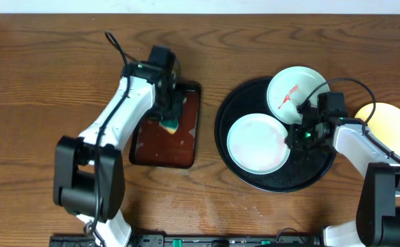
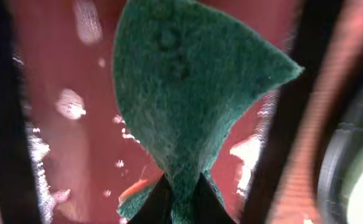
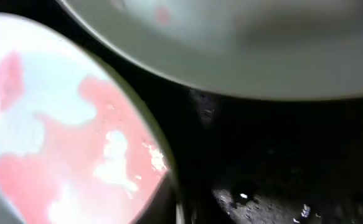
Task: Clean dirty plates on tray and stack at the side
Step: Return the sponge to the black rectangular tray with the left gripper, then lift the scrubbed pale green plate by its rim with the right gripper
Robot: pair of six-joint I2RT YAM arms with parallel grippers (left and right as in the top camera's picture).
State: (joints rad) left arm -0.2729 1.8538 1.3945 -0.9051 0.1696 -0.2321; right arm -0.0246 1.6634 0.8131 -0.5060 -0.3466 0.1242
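Count: three dirty plates, two trays, two tools, one sponge.

Left tool (image 1: 167, 113): closed tight on a green-faced sponge (image 2: 187, 93), pinching its middle. It hangs over the small reddish-brown tray (image 1: 155, 147), which shows wet glints below the sponge.

Black round tray (image 1: 282, 184): on the tabletop (image 1: 42, 75), right of the left tool and apart from the brown tray.

Near mint-white plate (image 1: 256, 143): on the black tray, just left of the right tool.

Far mint-white plate (image 1: 292, 86): red-smeared, at the tray's far rim, just beyond the right tool.

Right tool (image 1: 301, 134): low over the black tray between those two plates. Its fingers are nearly closed.

Pale yellow plate (image 1: 392, 127): off the tray, right of the right tool, partly covered by the right arm.
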